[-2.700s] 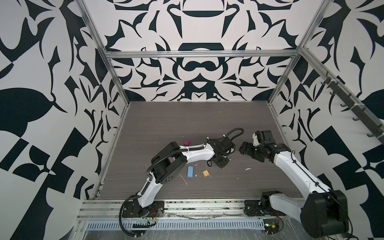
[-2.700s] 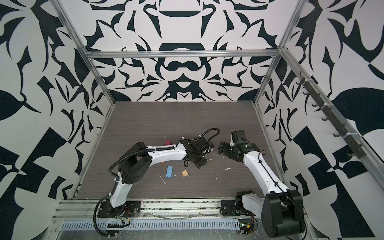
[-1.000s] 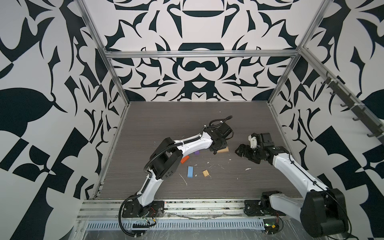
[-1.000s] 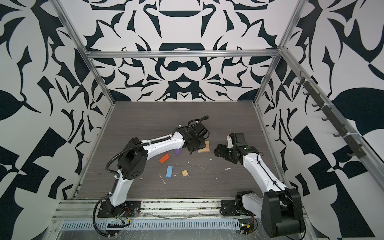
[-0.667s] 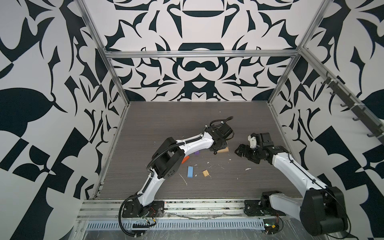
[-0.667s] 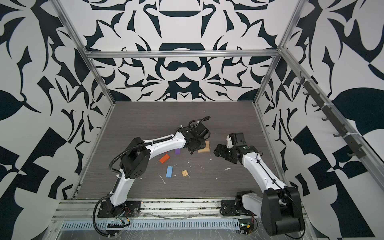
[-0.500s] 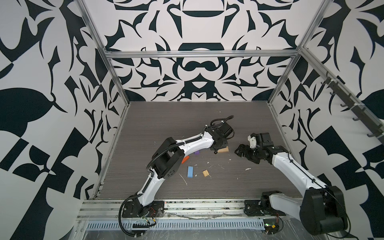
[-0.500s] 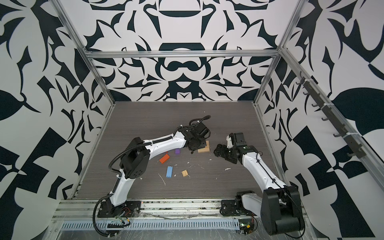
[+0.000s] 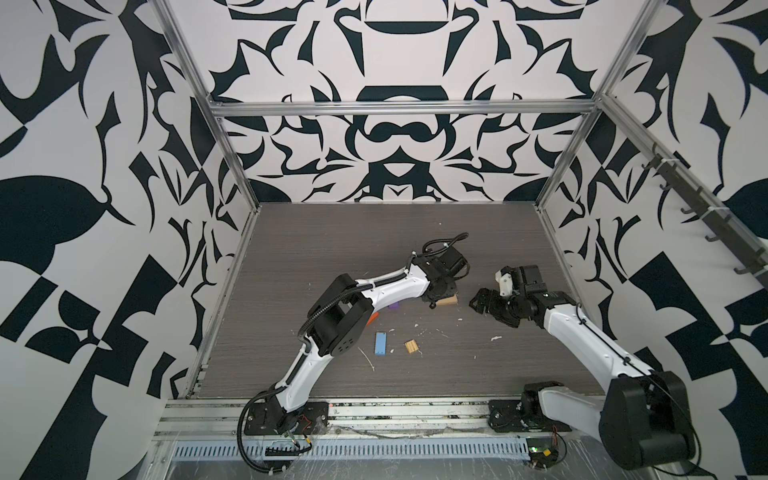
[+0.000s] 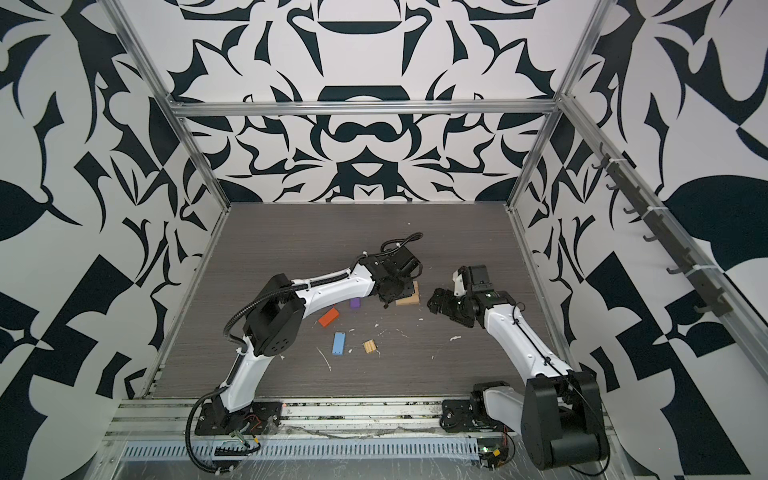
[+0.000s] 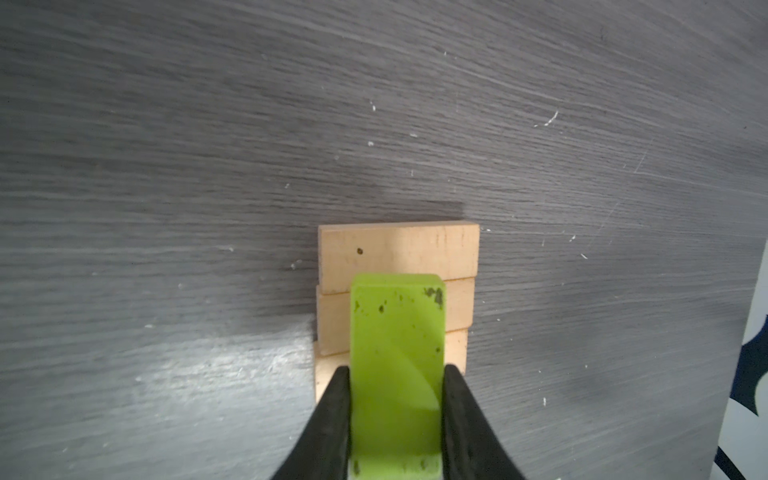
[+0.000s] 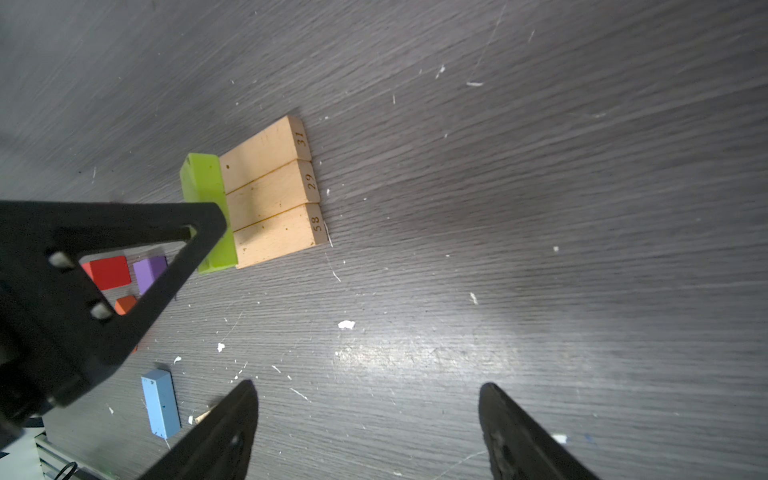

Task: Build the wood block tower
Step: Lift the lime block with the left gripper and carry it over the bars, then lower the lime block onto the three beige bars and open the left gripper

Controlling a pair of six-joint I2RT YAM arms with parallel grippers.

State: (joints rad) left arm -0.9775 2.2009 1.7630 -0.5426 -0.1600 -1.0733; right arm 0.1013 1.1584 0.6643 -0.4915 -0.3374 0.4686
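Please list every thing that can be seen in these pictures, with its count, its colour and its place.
tan planks: three, tan, side by side on the table
green block: one, lime green, held crosswise over the planks
purple cube: one, purple, on the table, near the planks
red block: one, red, next to the purple cube
orange block: one, orange, near the purple cube
blue block: one, light blue, toward the table's front
ridged square: one, tan, beside the blue block
scraps: many, white, scattered on the table
table: one, dark grey wood grain
left gripper: one, black, shut on the green block
right gripper: one, black, open and empty, apart from the planks
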